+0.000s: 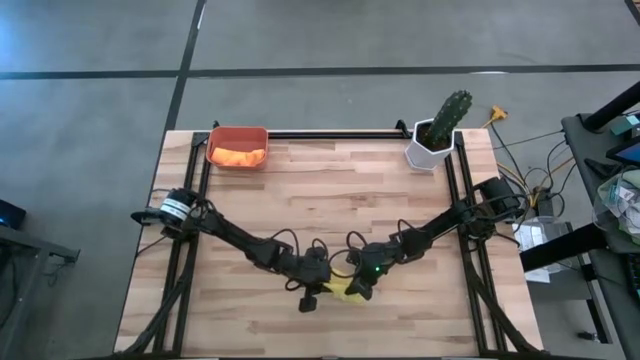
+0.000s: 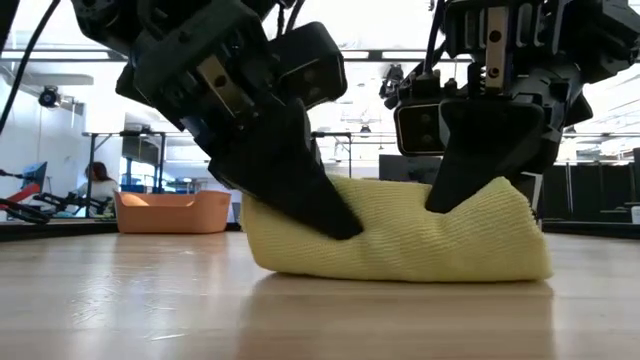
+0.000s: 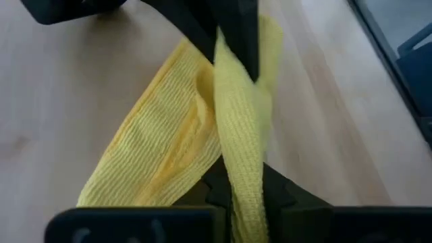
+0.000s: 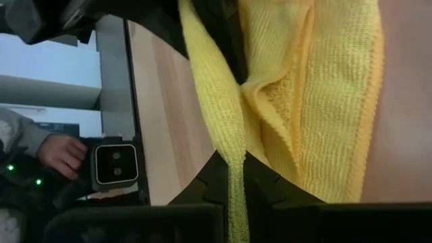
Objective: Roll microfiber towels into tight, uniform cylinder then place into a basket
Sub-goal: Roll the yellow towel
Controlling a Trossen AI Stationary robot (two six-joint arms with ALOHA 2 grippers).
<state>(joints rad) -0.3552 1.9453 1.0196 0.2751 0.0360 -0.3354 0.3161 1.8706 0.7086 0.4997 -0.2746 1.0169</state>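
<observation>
- Yellow towel [image 2: 400, 235]: a loosely rolled bundle lying on the bench [image 1: 330, 190], near the bench's front edge and well apart from the basket.
- Left gripper [image 2: 335, 222]: closed, pinching a fold at one end of the yellow towel.
- Right gripper [image 2: 447, 200]: closed, pinching a fold at the other end of the yellow towel, just beside the left gripper.
- Basket [image 1: 237, 146]: at the far left corner of the bench, with the orange towel [image 1: 238, 156] inside.
- Cactus pot [image 1: 432, 148]: at the far right corner.
</observation>
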